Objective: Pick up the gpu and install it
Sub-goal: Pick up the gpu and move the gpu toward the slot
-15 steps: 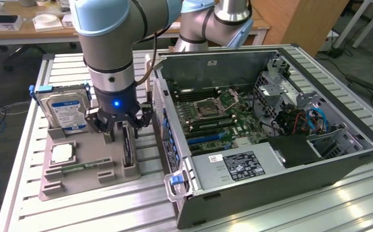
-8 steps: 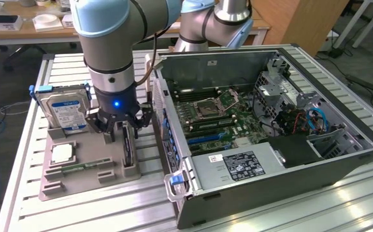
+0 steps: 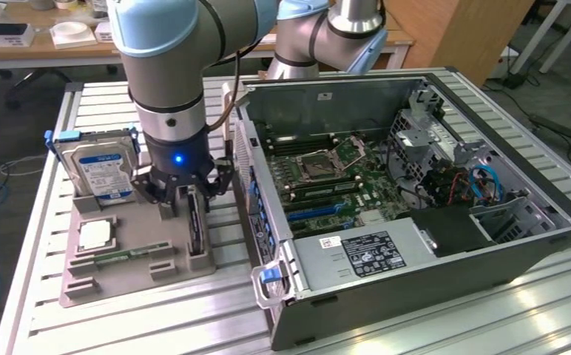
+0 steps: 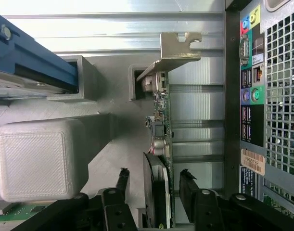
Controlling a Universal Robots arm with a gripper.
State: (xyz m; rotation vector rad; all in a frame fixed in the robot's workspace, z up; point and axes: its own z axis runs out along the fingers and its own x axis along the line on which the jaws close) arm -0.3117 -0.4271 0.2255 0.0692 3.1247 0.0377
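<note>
Two wide-spread gripper (image 4: 154, 172) fingers (image 4: 189, 192) flank the gpu (image 4: 161, 125).

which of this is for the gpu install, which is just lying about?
Job:
- gpu, on edge in the tray
- gripper, open astride it
- case, lid off

Lying about:
- hard drive
- CPU
- memory stick

From up high and a few steps back, the exterior camera looks down at a slant across the table (image 3: 117, 325). It takes in the open computer case (image 3: 444, 281) on the exterior view's right and the grey parts holder (image 3: 128, 277) on its left. The wrist camera sits very close, peering down past the tool (image 4: 154, 172) at the gpu (image 4: 161, 115). Both views share the holder, the gpu standing on edge in it, and the case's port side.
</note>
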